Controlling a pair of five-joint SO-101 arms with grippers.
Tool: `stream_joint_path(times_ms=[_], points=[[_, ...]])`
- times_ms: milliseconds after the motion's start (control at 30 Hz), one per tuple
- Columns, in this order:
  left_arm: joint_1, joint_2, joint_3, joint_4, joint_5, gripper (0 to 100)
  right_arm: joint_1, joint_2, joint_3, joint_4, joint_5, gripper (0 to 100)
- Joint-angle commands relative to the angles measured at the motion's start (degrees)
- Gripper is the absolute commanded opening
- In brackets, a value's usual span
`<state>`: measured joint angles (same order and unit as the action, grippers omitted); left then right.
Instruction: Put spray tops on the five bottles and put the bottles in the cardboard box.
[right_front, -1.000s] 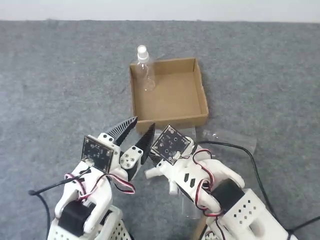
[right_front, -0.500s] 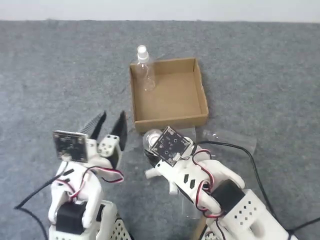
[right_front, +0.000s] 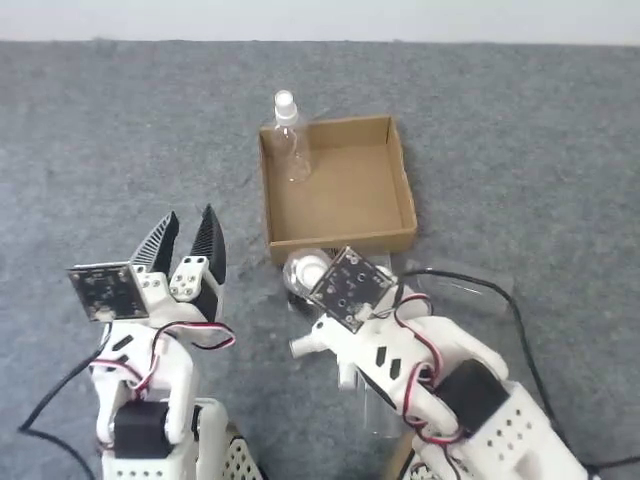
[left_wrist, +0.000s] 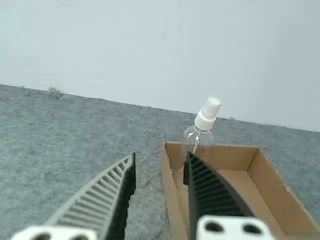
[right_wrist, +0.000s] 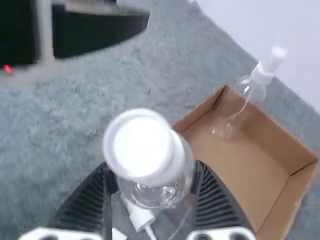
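The right jaws are pressed against both sides of a clear bottle (right_wrist: 150, 192). It is pinched upright between them, with its white spray top (right_wrist: 142, 145) turned toward the wrist camera. A thin white tube is seen inside the clear body. In the high view this bottle is found just outside the near wall of the box (right_front: 340, 241), close to that wall's left end. Whether its base touches the tabletop (right_front: 120, 130) cannot be told, since it is covered by the right arm (right_front: 430, 370).

The left jaws are partly open and nothing is held between them. They are raised above the tabletop to the left of the box, with their tips pointed toward the far side. They are kept apart from both the box and the pinched bottle. The left arm (right_front: 145, 390) is seen below them in the high view.

A second bottle (right_front: 293, 150) is seen tilted in the box's far left corner. Its base is set on the box floor, and its spray top (right_front: 285, 103) is carried out past the rim.

Another clear bottle (right_front: 460, 278) is made out lying on the tabletop beside the right arm, near the box's right front corner. Its details cannot be told. A black cable (right_front: 512, 322) is hung in the air over it.
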<state>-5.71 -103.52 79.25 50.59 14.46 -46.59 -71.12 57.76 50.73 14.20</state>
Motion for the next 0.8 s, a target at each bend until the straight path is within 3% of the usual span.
stream_joint_path(times_ms=[0, 167, 500, 767], points=[[-0.26, -0.88, -0.48, -1.93, 0.70, 15, 0.66, -0.66, -9.85, 1.01, 0.88, 0.6], [-0.26, -0.88, -0.40, -1.93, 0.70, 15, 0.66, 0.40, -14.42, 1.01, 0.88, 0.6], [-0.26, -0.88, -0.40, -1.93, 0.70, 15, 0.92, 16.40, -26.99, 0.48, 0.88, 0.6], [-0.26, -0.88, -0.57, -2.20, 0.70, 15, 7.87, 28.35, -31.65, -6.55, 0.53, 0.6]])
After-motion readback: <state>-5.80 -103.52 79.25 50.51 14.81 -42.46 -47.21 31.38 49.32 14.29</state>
